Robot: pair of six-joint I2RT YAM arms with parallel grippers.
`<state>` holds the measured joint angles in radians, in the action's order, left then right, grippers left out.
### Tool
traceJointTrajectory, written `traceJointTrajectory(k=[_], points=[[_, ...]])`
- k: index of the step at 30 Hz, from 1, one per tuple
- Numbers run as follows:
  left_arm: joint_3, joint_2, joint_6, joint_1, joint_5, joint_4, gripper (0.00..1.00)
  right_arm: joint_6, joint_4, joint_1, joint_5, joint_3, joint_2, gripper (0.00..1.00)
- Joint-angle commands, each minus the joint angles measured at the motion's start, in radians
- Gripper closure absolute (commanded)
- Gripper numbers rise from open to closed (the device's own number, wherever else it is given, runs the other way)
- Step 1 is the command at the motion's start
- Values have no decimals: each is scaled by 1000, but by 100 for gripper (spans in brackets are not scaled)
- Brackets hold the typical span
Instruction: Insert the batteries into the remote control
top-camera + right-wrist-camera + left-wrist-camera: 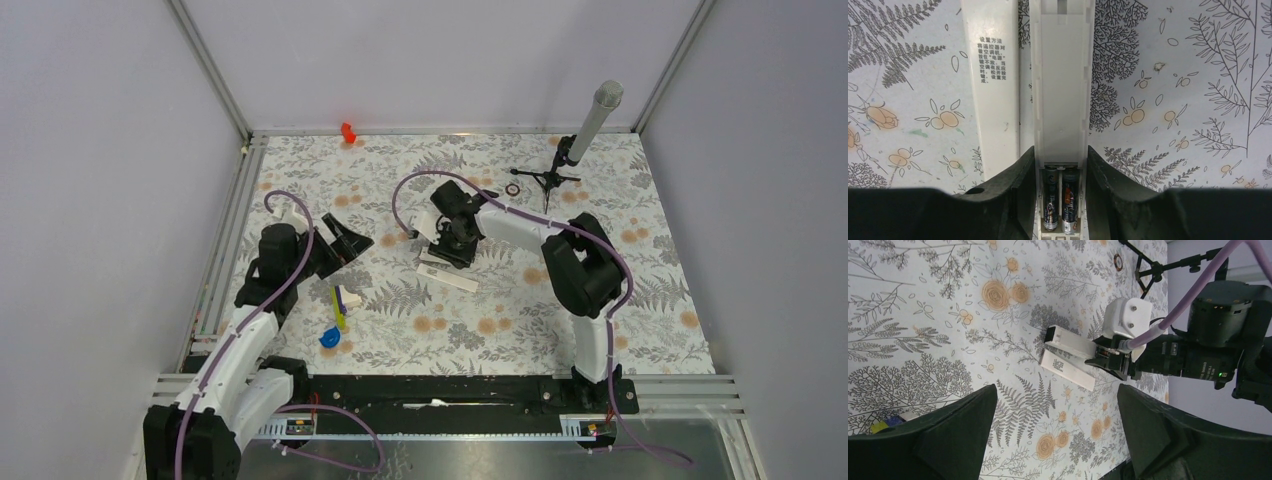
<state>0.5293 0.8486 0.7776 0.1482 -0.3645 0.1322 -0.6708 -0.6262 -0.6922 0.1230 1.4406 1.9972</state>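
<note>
My right gripper (456, 243) (1060, 160) is shut on the sides of the white remote control (1063, 85), which shows in the left wrist view (1068, 340) with one end tilted up off the table. Its compartment is open at the near end, and two dark batteries (1050, 202) (1070, 202) lie side by side inside it between my fingers. A second long white piece (990, 75) with printed text lies flat on the table beside the remote (447, 277) (1068, 371). My left gripper (345, 243) (1055, 395) is open and empty, left of the remote and apart from it.
A yellow-white-blue toy cluster (335, 315) lies near the left arm. A small black ring (513, 189) and a black tripod (548, 178) holding a grey cylinder (595, 120) stand at the back right. A red object (347, 131) sits at the back edge.
</note>
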Motion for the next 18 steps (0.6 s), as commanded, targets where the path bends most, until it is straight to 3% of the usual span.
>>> traceJointTrajectory(k=[1,9,18], points=[[-11,17,-17,-4,-42,-71,4,-19,-71,22,-7,48,34,66],[0,38,-30,-4,-55,-85,4,29,-95,30,-42,81,61,52],[14,28,-42,-4,-15,-65,4,69,-81,31,16,94,-20,49]])
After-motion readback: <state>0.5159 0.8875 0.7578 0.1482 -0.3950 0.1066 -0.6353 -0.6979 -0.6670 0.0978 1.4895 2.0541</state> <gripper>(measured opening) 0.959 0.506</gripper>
